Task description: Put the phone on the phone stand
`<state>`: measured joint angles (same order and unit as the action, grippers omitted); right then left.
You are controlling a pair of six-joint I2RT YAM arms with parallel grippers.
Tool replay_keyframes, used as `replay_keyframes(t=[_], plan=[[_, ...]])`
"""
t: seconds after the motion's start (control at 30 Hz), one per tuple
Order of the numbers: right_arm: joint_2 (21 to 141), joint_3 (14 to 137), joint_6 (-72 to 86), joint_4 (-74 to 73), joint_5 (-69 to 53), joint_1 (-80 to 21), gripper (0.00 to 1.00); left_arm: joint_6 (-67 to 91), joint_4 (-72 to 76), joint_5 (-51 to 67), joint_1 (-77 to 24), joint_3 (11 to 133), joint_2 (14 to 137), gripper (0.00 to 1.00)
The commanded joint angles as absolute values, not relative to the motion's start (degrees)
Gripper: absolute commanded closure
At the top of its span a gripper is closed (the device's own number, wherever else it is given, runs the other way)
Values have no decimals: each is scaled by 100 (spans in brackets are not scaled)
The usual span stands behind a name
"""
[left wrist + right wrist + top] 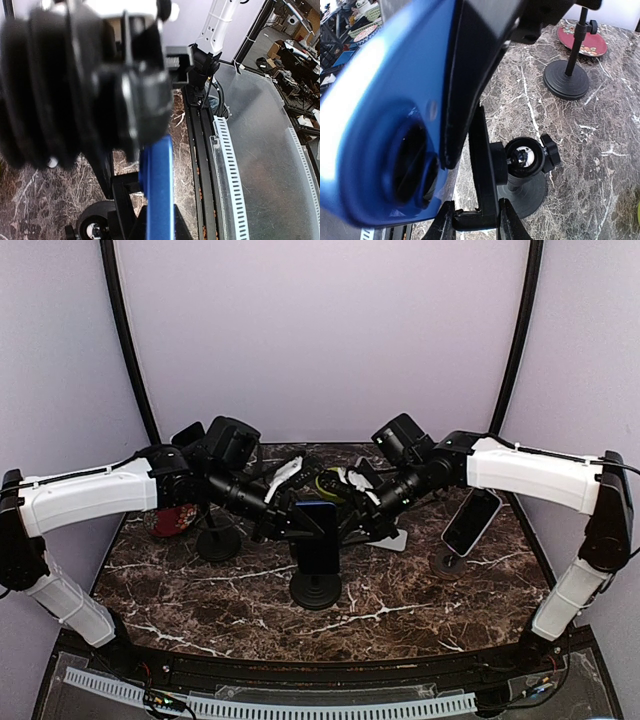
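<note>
In the top view a red plate [172, 522] lies at the middle left, mostly hidden behind the left arm. The right wrist view shows it in the upper right corner with a flower pattern, but not what it holds. Just right of it stands a spare stand [218, 542], its top covered by the arm.

The left gripper [292, 523] is closed, reaching in at the centre of the frame. Its own camera gives only a blurred black mass above the blue edge of the phone [157, 195], so I cannot tell whether it touches anything.

The phone [318, 545] stands upright at the centre, against the holder of the phone stand [315, 592]. Its lower edge is hidden, so I cannot tell whether it is fully seated.

The right gripper [352, 518] comes in from the right. In its own view, at the bottom edge, its jaws are narrow and pinch the thin black back plate of the phone stand [481, 165], with the phone's blue back filling the upper left.

Behind the grippers a yellow-green thing [328, 483] peeks out, too covered to name. A white piece [392, 538] lies on the table [400, 612] right of centre, half hidden.

At the middle right a second phone [471, 521] leans tilted on another stand [447, 562].
</note>
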<state>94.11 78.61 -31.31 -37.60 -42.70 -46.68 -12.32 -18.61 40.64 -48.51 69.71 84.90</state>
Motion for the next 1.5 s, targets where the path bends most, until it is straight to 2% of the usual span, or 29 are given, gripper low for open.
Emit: replay_keyframes(t=[0.0,0.17,0.33,0.6,0.77,1.07,1.23,1.33,1.47], plan=[[8989,7653,-2526,-4014,-3115,-4224,100,-761,-3809,3903,-4806,6545,8390,100],[8829,7543,-2751,-4135,-3318,-4201,100,-733,-4097,3702,-4808,6490,8188,100],[8761,7491,-3041,-4314,-3916,-4201,100,-598,-3698,3429,-4799,6374,7892,100],[8619,7407,-3563,-4790,-4723,-4201,100,-628,-3927,2765,-4742,6522,8179,100],[8555,7348,-3592,-4774,-5034,-4210,100,-517,-3722,1804,-4735,6627,8230,100],[8835,7580,-3700,-5037,-5537,-4436,100,-412,-3289,1183,-5004,7218,8821,100],[9000,7661,-3609,-5030,-5535,-4569,99,-530,-3151,1306,-5122,7429,9099,100],[9070,7760,-3557,-5016,-5592,-4632,92,-569,-3102,1432,-5124,7482,9200,100],[9088,7830,-3591,-5108,-5575,-4711,68,-608,-3094,1577,-5133,7514,9210,100]])
